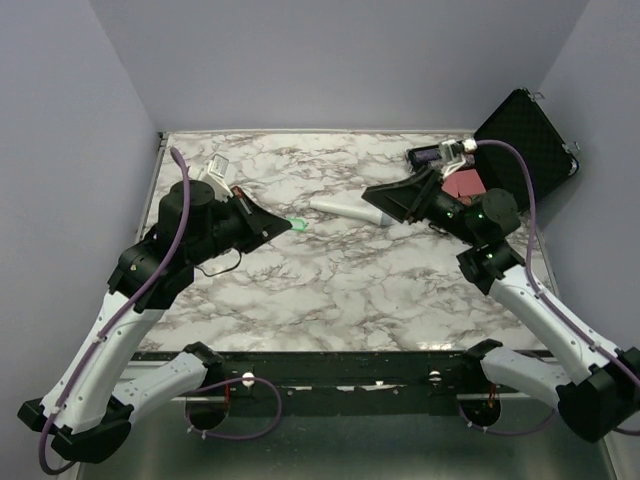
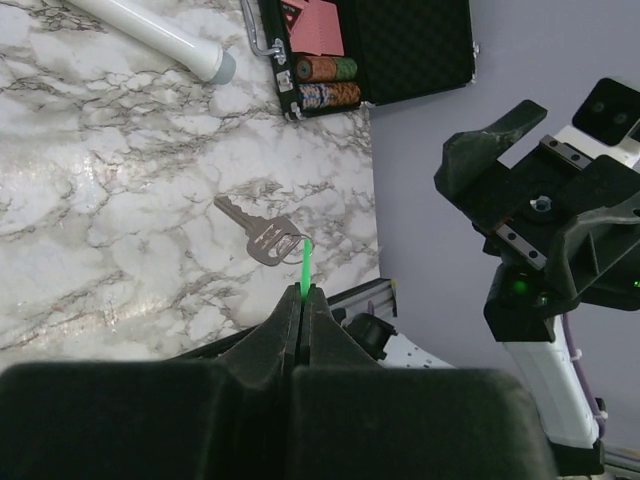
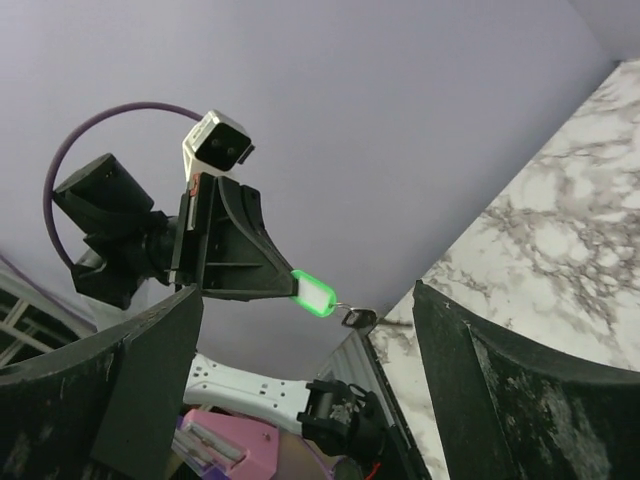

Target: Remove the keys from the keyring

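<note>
Left gripper [image 2: 302,300] is pinched tight on the keyring [image 2: 304,268] — the green fob stands edge-on out of its closed fingertips, held off the marble table [image 2: 120,200]. Just past the fob, the grey key [image 2: 255,232] hangs from the ring. Further off, the right gripper [image 1: 385,205] is spread wide — holding nothing, near the white cylinder [image 1: 345,208].

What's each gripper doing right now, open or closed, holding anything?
The left gripper is shut on the keyring, by its green fob; the key dangles.
The right gripper is open, holding nothing.
</note>
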Controlling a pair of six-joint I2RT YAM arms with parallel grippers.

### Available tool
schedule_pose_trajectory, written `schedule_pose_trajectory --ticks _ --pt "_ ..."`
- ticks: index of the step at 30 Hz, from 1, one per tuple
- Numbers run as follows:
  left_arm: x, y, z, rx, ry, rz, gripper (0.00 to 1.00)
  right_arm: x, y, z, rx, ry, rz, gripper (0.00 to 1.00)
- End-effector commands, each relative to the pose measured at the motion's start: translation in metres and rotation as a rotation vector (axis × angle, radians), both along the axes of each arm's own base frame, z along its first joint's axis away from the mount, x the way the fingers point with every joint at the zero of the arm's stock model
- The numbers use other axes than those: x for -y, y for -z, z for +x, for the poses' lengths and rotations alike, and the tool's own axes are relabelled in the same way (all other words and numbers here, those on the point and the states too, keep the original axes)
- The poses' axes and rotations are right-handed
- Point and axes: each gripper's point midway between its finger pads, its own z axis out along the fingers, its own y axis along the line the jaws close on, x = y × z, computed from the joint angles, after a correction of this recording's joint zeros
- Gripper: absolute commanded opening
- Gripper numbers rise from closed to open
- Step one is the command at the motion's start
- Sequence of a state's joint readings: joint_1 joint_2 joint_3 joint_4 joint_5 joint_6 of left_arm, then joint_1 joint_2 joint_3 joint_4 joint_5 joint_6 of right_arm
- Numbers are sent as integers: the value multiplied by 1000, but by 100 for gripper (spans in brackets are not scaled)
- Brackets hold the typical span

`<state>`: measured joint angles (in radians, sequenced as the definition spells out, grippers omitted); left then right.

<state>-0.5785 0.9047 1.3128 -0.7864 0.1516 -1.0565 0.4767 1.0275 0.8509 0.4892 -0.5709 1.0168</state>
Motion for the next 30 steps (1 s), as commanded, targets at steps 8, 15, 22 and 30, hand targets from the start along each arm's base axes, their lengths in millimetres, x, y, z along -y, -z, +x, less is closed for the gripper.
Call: schedule_pose_trajectory --ticks 8,15,22,30 --pt "-16 -25 -18 -105 -101 -83 0 -88 -37 -31 165 -163 105 84" --pt "-26 -33 -24 -95 -147 -137 0 -101 -27 -51 162 -206 123 74" --pt "-26 -41 -29 -82 -141 -193 0 -112 -23 -57 157 -227 129 70" --pt "-31 -53 -35 -63 -149 -229 0 -138 -13 -68 166 -249 109 67"
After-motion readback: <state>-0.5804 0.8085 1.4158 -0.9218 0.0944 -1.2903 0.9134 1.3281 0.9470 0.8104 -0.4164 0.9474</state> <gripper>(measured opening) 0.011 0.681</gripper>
